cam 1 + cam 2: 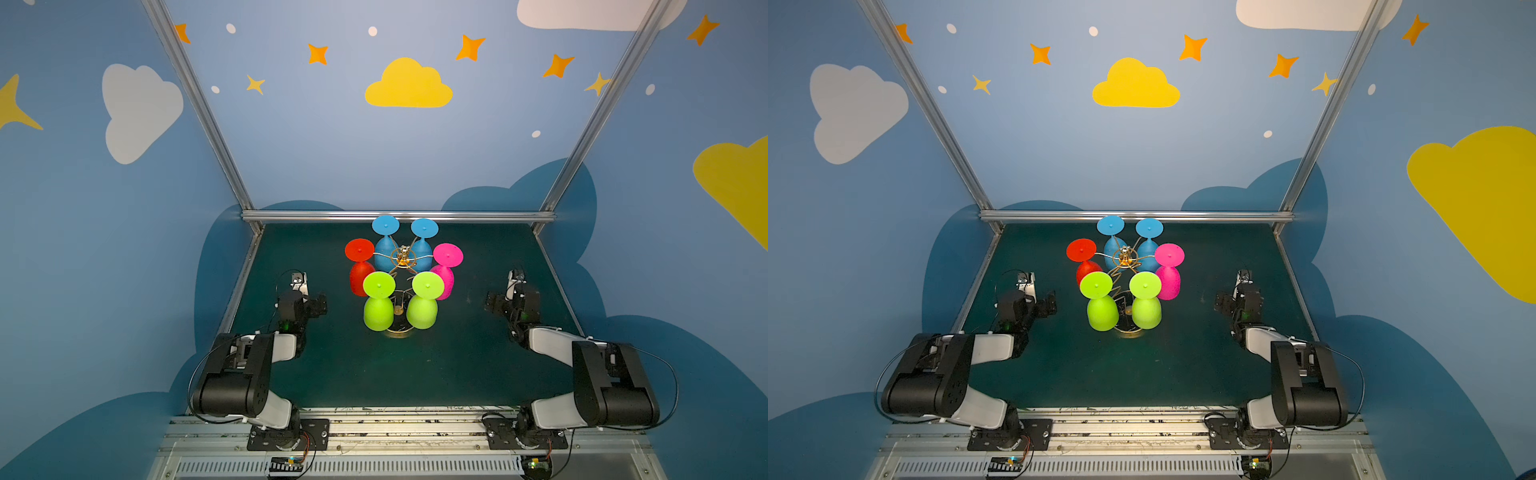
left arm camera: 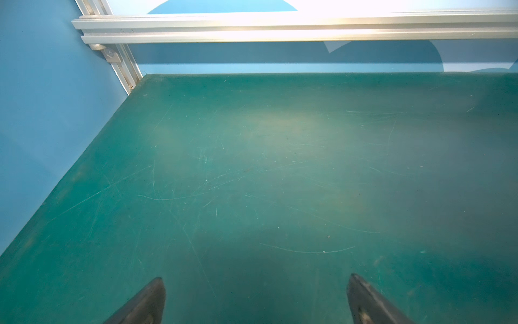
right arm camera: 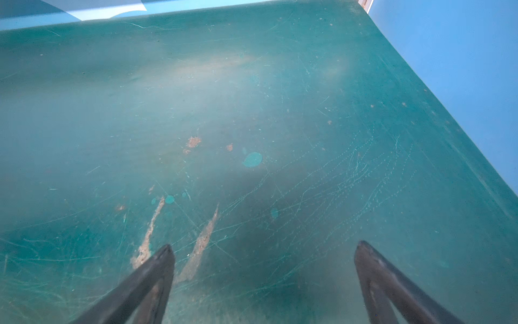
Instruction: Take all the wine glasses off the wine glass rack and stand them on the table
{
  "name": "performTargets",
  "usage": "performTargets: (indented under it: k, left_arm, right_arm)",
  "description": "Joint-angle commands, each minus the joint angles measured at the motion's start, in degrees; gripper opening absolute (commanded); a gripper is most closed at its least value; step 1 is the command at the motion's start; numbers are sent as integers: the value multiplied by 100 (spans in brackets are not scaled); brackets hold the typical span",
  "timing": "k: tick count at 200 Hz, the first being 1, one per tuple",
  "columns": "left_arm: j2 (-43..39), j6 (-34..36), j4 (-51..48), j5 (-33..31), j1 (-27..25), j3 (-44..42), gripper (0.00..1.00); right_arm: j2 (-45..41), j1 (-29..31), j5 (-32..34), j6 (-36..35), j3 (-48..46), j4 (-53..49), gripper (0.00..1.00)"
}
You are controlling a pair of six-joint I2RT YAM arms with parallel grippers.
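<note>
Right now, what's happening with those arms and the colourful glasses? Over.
Left gripper open, empty. Right gripper open, empty. Six wine glasses hanging upside down on wine glass rack, none taken. Nothing between grippers and rack.

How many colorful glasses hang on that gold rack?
6, upside down on the rack: left blue glass and right blue glass at the back, red glass left, pink glass right, left green glass and right green glass in front. None seems hidden.

Centre of the frame, the wine glass rack (image 1: 402, 258) is shiny gold wire; the wine glasses (image 1: 378, 311) (bright, opaque) look matt plastic; green tabletop (image 2: 252, 168) matt, scratched; frame rail (image 2: 280, 28) brushed metal.
</note>
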Motion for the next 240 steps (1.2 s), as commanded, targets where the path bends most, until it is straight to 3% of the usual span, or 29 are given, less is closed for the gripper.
performTargets:
  k: [1, 17, 28, 38, 61, 82, 101, 124, 147, 179, 240]
  left_arm:
    - [40, -116, 136, -35, 27, 66, 100]
    - [-265, -367, 200, -710, 29, 23, 100]
    - [-853, -498, -719, -897, 30, 215, 100]
    - [-1383, -656, -1796, -1061, 25, 558, 100]
    - [-2159, -1603, -2580, -1141, 78, 914, 100]
    - [-2752, -2250, -2130, -610, 81, 710, 100]
    - [-3304, -2998, -1784, -326, 80, 387, 100]
    - [-3875, -3174, -2035, 42, 88, 423, 100]
    - [-4355, -3136, -2517, 618, 89, 663, 100]
    - [-4684, -3085, -2802, 1118, 89, 809, 100]
    - [-4853, -3079, -2982, 1316, 87, 863, 100]
  right_arm:
    - [-148, 40, 220, 104, 112, 0, 99]
    - [-610, 117, 405, 45, 460, -859, 99]
    - [-906, 169, 782, 382, 941, -1767, 99]
    - [-1169, 147, 708, 746, 1442, -2500, 99]
    - [-1739, 123, -229, 1417, 2032, -3206, 99]
    - [-2254, 43, -704, 2039, 1999, -3204, 99]
    - [-2887, -138, -1984, 2066, 1686, -2780, 98]
    - [-3452, -201, -2903, 2427, 1610, -2688, 81]
    - [-3392, -205, -3993, 2822, 2041, -3145, 70]
    - [-2850, -109, -5585, 3869, 2407, -2593, 66]
    - [-2166, 558, -5546, 3781, 3082, -3037, 62]
